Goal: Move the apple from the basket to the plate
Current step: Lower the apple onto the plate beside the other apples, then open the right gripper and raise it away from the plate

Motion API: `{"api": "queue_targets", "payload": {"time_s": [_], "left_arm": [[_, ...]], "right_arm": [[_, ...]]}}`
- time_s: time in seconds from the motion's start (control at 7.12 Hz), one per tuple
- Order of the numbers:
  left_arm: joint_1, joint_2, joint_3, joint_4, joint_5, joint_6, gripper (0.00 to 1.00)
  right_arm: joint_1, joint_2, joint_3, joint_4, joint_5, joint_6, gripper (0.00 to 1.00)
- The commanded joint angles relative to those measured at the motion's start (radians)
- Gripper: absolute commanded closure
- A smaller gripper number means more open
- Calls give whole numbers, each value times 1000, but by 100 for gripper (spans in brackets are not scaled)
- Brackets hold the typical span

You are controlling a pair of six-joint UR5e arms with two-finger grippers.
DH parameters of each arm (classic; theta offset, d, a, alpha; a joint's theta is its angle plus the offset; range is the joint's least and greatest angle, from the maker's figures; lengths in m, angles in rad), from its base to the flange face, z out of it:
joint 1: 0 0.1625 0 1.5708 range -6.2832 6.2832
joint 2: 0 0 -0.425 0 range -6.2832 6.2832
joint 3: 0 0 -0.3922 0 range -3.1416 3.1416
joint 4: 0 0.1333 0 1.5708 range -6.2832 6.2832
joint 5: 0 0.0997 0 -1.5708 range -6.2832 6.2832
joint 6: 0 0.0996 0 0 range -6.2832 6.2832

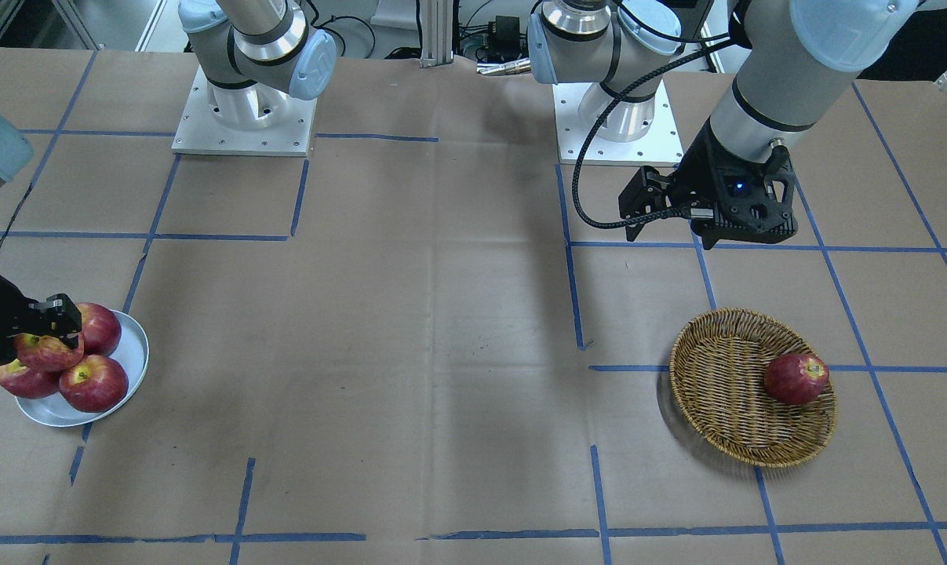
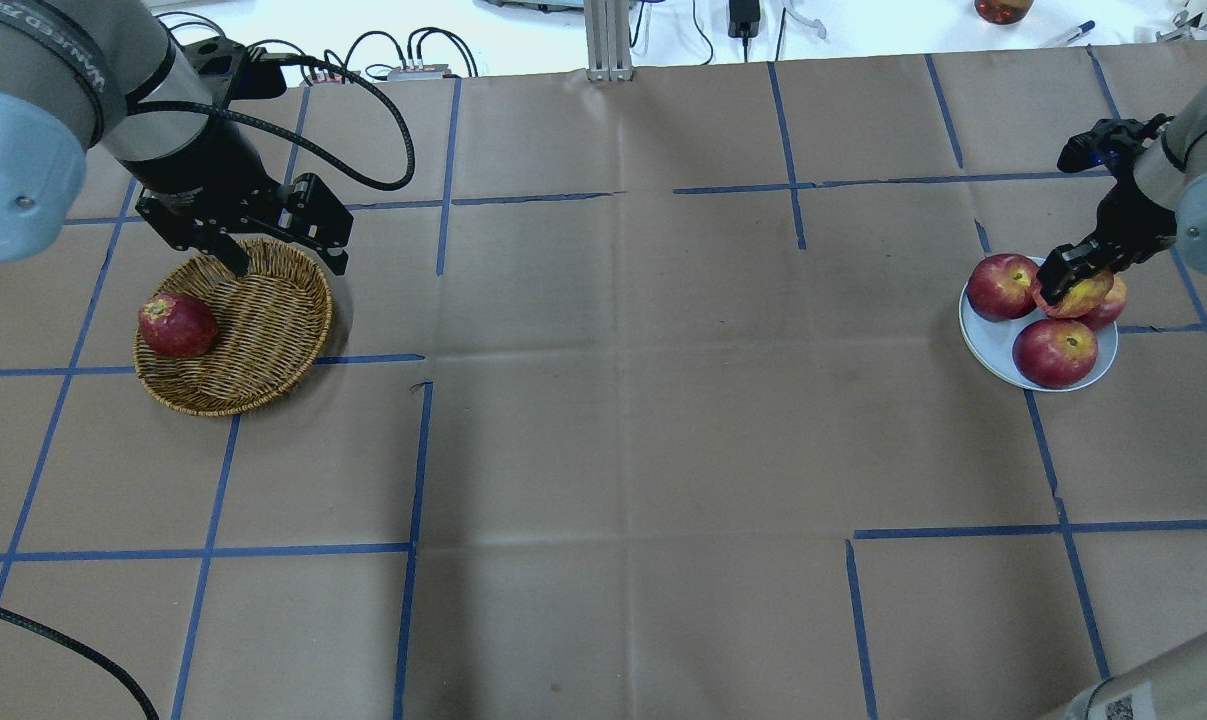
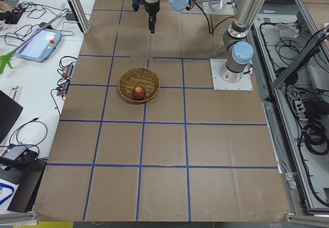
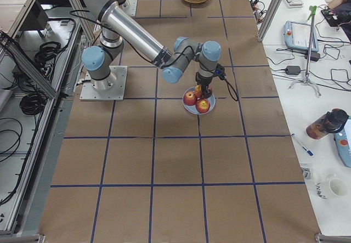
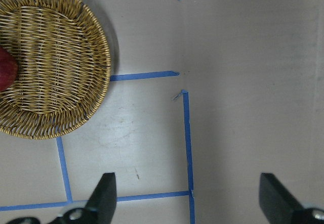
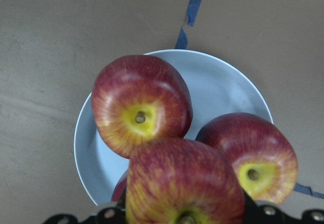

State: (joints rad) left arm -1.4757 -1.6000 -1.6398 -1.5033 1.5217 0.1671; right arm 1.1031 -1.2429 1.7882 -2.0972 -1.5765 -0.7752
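Observation:
My right gripper [image 2: 1071,287] is opening to let go of the paler, yellow-streaked apple [image 2: 1075,294] right over the white plate [image 2: 985,350], on or just above three darker red apples [image 2: 1055,352]. In the right wrist view that apple [image 6: 185,183] fills the bottom, with the plate's rim [image 6: 223,75] behind it. The wicker basket [image 2: 263,320] sits at the left with one dark red apple [image 2: 176,325] in it. My left gripper [image 5: 187,193] is open and empty, above the table by the basket's far rim [image 5: 96,47].
Blue tape lines [image 2: 418,450] grid the brown paper table cover. The two arm bases [image 1: 242,118] stand at the robot's edge. The basket [image 1: 724,392] and the plate [image 1: 134,345] lie at opposite ends of the table.

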Motion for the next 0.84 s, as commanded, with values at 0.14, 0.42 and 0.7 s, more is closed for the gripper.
{"api": "queue_targets", "payload": {"time_s": [0.14, 0.42, 0.7], "left_arm": [[0, 0, 0, 0, 0, 0, 1], [0, 0, 0, 0, 0, 2, 1], [1, 0, 0, 0, 0, 3, 1]], "right_arm": [[-3, -22, -15, 3, 4, 0, 0], [32, -90, -115, 122, 12, 14, 0], [137, -150, -237, 356, 15, 157, 0]]}}
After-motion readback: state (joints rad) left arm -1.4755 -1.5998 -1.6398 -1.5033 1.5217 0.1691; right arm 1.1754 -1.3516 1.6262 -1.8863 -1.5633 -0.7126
